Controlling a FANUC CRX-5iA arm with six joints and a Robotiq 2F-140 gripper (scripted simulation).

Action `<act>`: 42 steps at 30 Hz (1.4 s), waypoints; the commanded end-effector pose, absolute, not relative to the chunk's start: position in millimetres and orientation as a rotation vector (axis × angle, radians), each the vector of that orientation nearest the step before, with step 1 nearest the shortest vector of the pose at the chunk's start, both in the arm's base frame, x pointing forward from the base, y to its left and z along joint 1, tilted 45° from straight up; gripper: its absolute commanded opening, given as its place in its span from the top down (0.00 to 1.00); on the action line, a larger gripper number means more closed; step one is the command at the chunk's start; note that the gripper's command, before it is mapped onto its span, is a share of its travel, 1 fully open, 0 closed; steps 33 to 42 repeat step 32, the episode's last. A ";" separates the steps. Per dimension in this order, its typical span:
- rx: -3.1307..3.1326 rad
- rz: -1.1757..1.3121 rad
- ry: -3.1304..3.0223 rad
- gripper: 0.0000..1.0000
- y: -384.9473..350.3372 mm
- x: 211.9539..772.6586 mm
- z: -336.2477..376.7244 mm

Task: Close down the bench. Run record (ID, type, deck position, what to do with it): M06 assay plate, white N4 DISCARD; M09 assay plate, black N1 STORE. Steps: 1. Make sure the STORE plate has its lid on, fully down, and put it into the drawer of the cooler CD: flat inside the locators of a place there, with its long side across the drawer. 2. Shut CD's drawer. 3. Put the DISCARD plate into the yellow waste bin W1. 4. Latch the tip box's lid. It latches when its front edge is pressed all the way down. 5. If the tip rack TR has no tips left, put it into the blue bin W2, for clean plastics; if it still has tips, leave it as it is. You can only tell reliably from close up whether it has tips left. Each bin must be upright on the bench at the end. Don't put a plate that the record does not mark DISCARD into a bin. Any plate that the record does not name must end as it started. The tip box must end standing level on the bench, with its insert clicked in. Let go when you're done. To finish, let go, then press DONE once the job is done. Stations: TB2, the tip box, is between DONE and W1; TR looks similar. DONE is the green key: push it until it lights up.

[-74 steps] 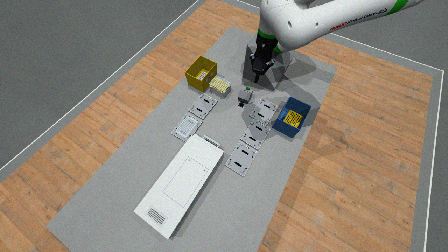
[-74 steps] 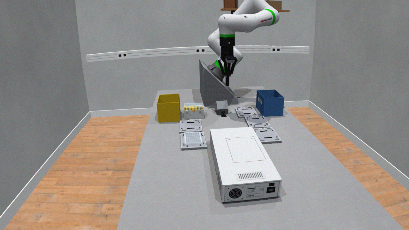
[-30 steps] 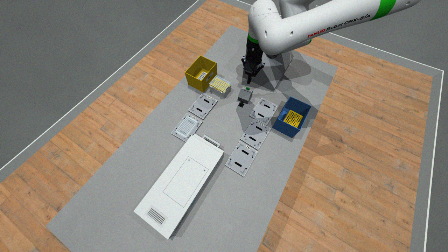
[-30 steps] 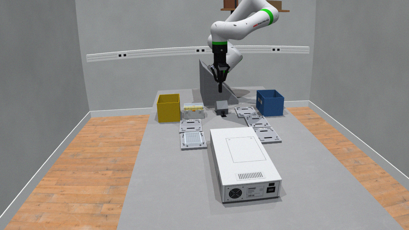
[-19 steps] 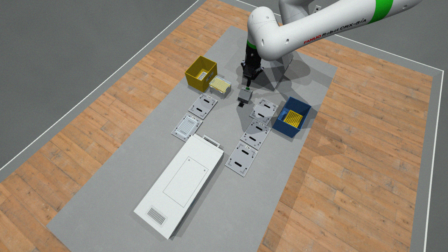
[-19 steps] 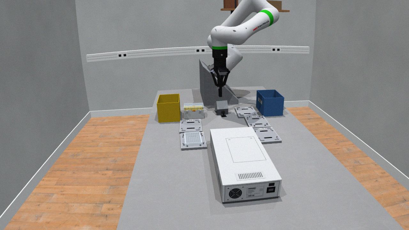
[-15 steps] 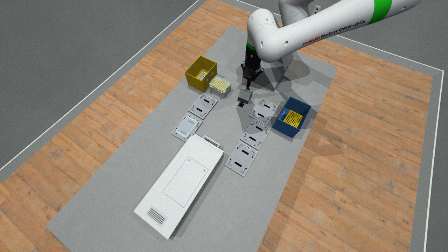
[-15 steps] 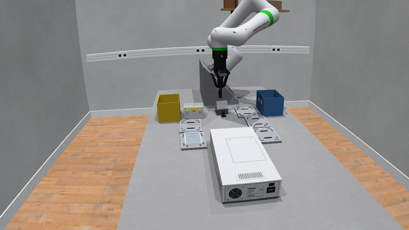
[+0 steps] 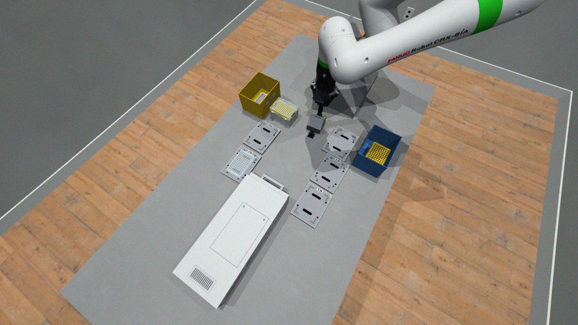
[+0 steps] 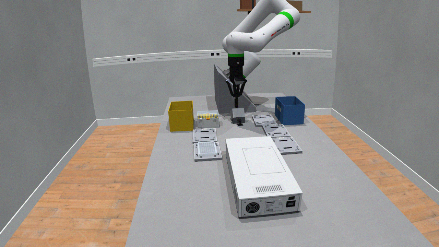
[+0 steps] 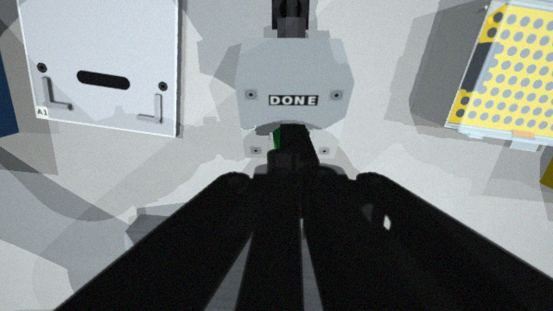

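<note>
The clenched, empty fingers point down at the grey button box [image 11: 294, 82] marked "DONE", hiding nearly all of its green key [image 11: 276, 137]. The box stands on the counter [image 9: 282, 250] between the tip box [image 9: 284, 109] and a plate holder [image 11: 101, 65]. The arm [image 9: 404, 36] reads "FANUC Robot CRX-5iA".

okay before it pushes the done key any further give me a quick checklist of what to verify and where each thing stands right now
1. Gripper shut and holding nothing: ok.
2. Fingertips lined up on the green key of the DONE box: ok; contact or lit state cannot tell, the fingers hide it.
3. White plate inside the yellow bin, bin upright: ok.
4. Yellow rack in the blue bin, bin upright: ok; whether it had no tips left: cannot tell.
5. Cooler drawer shut: looks ok from the top view; black plate inside: cannot tell.
6. Tip box level on the bench: ok; lid latched: cannot tell.
</note>
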State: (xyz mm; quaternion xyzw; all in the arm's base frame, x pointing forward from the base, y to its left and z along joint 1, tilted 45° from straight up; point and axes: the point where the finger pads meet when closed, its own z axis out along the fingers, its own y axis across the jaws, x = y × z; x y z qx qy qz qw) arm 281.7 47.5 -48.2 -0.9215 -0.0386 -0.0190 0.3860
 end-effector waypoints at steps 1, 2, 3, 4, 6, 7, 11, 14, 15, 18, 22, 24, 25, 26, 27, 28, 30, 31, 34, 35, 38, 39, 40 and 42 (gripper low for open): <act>-2.347 -0.049 -0.098 0.90 47.1 282.0 -48.3; -2.347 -0.049 -0.098 0.90 47.2 282.0 -48.4; -2.347 -0.049 -0.098 0.90 47.3 282.0 -48.5; -2.347 -0.049 -0.098 0.90 47.4 282.0 -48.6; -2.347 -0.049 -0.098 0.90 47.7 282.0 -48.8; -2.347 -0.049 -0.098 0.90 47.8 282.0 -49.0; -2.347 -0.049 -0.098 0.90 48.3 282.0 -49.4; -2.347 -0.049 -0.098 0.90 48.6 282.0 -49.8; -2.347 -0.049 -0.098 0.90 48.7 282.0 -49.9; -2.347 -0.049 -0.098 0.90 48.9 282.0 -50.0; -2.347 -0.049 -0.098 0.90 49.3 282.0 -50.5; -2.347 -0.049 -0.098 0.90 49.6 282.0 -50.7; -2.347 -0.049 -0.098 0.90 49.7 282.0 -50.8; -2.347 -0.049 -0.098 0.90 49.8 282.0 -51.0; -2.347 -0.049 -0.098 0.90 49.9 282.0 -51.1; -2.347 -0.049 -0.098 0.90 50.0 282.0 -51.2; -2.347 -0.049 -0.098 0.90 50.3 282.0 -51.4; -2.347 -0.049 -0.098 0.90 50.4 282.0 -51.5; -2.347 -0.049 -0.098 0.90 50.5 282.0 -51.7; -2.347 -0.049 -0.098 0.90 50.5 282.0 -51.7; -2.347 -0.049 -0.098 0.90 50.5 282.0 -51.7; -2.347 -0.049 -0.098 0.90 50.5 282.0 -51.7; -2.347 -0.049 -0.098 0.90 50.5 282.0 -51.7; -2.347 -0.049 -0.098 0.90 50.5 282.0 -51.7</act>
